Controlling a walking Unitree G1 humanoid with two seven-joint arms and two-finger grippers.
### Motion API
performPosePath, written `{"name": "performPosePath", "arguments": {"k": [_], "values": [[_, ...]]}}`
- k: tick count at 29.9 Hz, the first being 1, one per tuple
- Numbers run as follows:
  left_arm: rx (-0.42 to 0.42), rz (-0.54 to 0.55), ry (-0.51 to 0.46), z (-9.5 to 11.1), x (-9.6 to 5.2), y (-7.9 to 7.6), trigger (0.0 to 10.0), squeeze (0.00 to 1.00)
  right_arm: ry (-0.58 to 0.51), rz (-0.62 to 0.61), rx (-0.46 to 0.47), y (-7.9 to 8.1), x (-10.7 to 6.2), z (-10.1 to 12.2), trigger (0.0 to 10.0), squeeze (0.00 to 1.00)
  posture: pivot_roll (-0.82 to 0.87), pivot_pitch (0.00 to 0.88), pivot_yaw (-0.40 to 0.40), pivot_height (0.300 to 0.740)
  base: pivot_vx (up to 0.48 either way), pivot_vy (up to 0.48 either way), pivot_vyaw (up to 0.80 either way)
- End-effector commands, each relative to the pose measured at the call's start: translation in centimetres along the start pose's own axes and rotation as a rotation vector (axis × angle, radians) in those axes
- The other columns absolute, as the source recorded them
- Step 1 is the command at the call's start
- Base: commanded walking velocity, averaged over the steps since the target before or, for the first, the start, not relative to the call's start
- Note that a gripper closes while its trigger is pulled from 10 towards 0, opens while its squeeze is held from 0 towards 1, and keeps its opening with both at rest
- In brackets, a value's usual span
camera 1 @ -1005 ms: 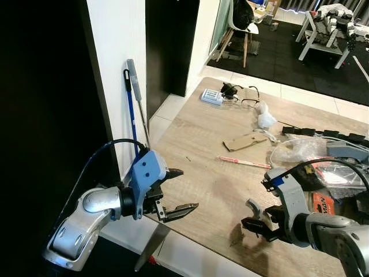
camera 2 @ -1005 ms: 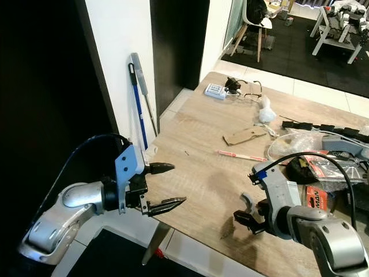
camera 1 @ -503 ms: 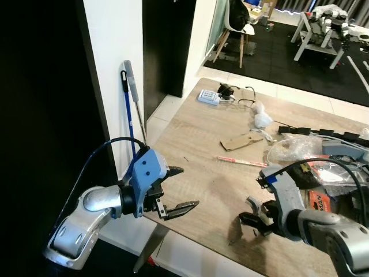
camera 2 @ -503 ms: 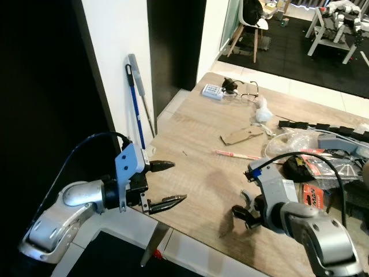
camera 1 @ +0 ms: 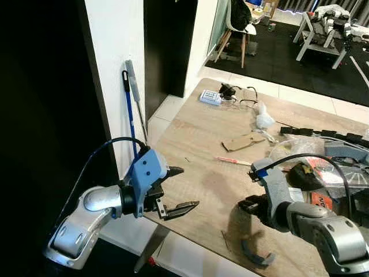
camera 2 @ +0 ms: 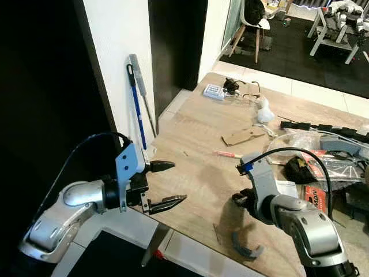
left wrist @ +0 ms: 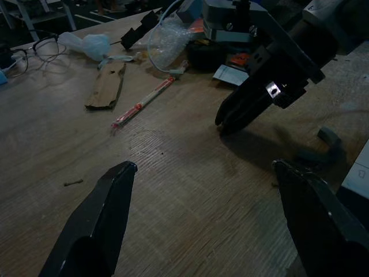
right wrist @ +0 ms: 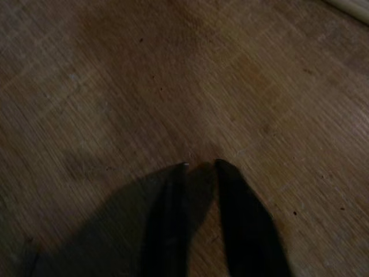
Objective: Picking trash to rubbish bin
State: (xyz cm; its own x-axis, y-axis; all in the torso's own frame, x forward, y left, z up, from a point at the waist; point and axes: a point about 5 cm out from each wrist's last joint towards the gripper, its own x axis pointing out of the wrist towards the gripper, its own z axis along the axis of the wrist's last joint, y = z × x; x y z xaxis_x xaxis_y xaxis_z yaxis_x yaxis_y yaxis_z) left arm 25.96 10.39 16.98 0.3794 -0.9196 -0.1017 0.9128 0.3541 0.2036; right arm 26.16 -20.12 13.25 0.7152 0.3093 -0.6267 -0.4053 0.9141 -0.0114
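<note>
**Black fingers over a wooden table**

Black fingers of the right gripper point(right wrist: 199, 167) are nearly pressed together, with just a thin gap. They hold nothing and point down at the bare wooden table point(camera 1: 196, 144). A grey curved scrap point(camera 1: 256, 257) lies on the table just beside it, near the edge. The left gripper point(camera 1: 179, 188) hangs at the table's near edge, spread wide, holding nothing. Farther off lie a red straw point(camera 1: 233, 161) and a cardboard piece point(camera 1: 244, 141).
</note>
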Motion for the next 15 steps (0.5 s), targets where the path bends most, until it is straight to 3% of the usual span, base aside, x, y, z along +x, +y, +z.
{"name": "performPosePath", "arguments": {"k": [1,4,5,7,8,11,13,15], "values": [[-0.010,-0.012,0.016,-0.3,0.0,-0.2,10.0,0.00,0.078,-0.015,0.028,-0.1,0.6,-1.6,0.0,0.00,-0.01,0.098,-0.018,0.740,0.000,0.000,0.00],[-0.004,0.002,0.016,-0.3,0.0,0.0,10.0,0.00,0.036,-0.017,0.031,-0.2,0.7,-1.0,0.0,0.00,-0.01,0.096,-0.019,0.740,0.000,0.000,0.00],[-0.003,-0.002,0.015,-0.2,0.1,0.0,10.0,0.00,0.002,-0.012,0.025,-0.2,0.9,-0.3,4.0,0.00,-0.01,0.097,-0.016,0.740,0.000,0.000,0.00],[-0.003,-0.006,0.015,-0.2,0.1,0.0,10.0,0.00,-0.010,-0.010,0.024,-0.2,0.9,-0.1,4.5,0.00,-0.01,0.097,-0.014,0.740,0.000,0.000,0.00],[-0.004,-0.008,0.015,-0.2,0.1,0.0,10.0,0.00,-0.027,-0.007,0.019,-0.1,1.0,0.1,10.0,0.00,-0.01,0.098,-0.014,0.740,0.000,0.000,0.00],[-0.004,-0.016,0.017,-0.3,0.3,-0.1,10.0,0.00,-0.167,0.063,0.002,0.6,0.8,1.7,10.0,0.00,-0.01,0.099,-0.014,0.740,0.000,0.000,0.00],[0.000,-0.014,0.021,-0.3,0.3,-0.1,10.0,0.00,-0.277,0.127,0.056,1.1,0.3,3.2,10.0,0.00,-0.01,0.097,-0.011,0.740,0.000,0.000,0.00],[0.008,0.028,0.045,-0.6,0.2,0.2,10.0,0.00,-0.362,0.126,0.031,1.1,-0.2,4.4,10.0,0.00,-0.02,0.094,-0.004,0.740,0.000,0.000,0.00]]}}
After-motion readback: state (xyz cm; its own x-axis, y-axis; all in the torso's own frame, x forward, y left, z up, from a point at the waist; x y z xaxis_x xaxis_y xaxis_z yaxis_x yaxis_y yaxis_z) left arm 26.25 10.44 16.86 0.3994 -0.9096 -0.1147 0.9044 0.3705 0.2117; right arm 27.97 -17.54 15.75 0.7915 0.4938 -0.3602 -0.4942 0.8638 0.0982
